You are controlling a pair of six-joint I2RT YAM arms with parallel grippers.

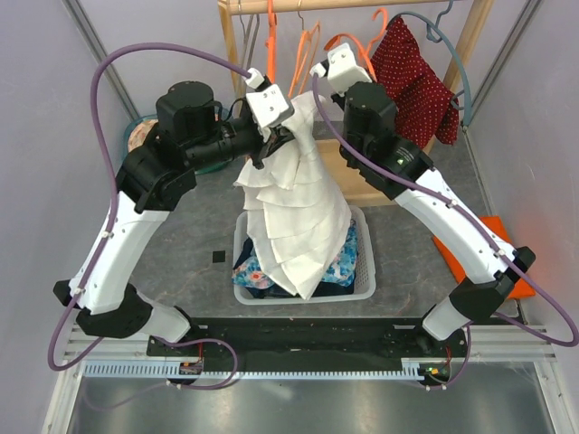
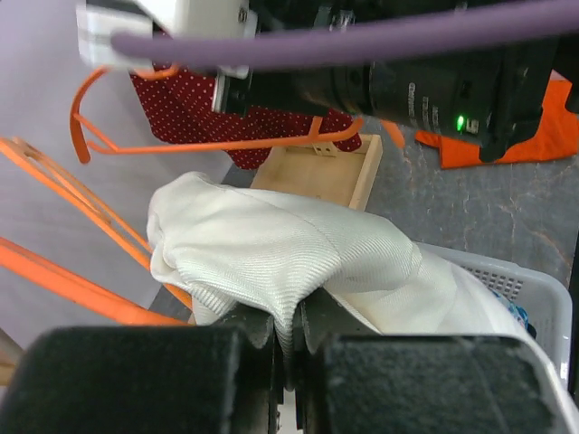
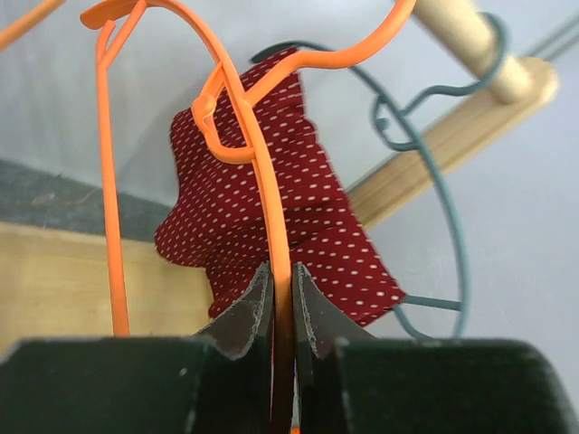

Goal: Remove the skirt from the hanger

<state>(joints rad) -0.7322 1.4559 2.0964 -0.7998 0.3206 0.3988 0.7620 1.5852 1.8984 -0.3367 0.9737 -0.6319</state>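
Skirt (image 1: 294,217) of white cloth, made in many layered tiers, hangs in the middle of the scene between the two arms, and its lower edge reaches down into the white basket (image 1: 369,262) that stands on the grey table (image 1: 181,262). In the basket lie some clothes with a blue flower pattern (image 1: 344,262), partly covered by the skirt. The left gripper (image 2: 288,334) is closed tightly on a fold of the skirt near its top; in the left wrist view the white fabric is squeezed between the two dark pads and bulges out above them. The right gripper (image 3: 282,316) is clamped on the thin wire of an orange hanger (image 3: 280,262), which rises straight up from between the jaws. I cannot tell if the top of the skirt is on this hanger or already free of it, because the grippers hide that place in the top view. Behind, a dark red garment with white dots (image 1: 412,77) hangs on a grey-blue hanger (image 1: 461,81) from the wooden rail (image 1: 317,5), to the right of the skirt and apart from it. More orange hangers hang on the same rail. An orange cloth (image 2: 552,117) lies on the table at the right side, near the right arm.
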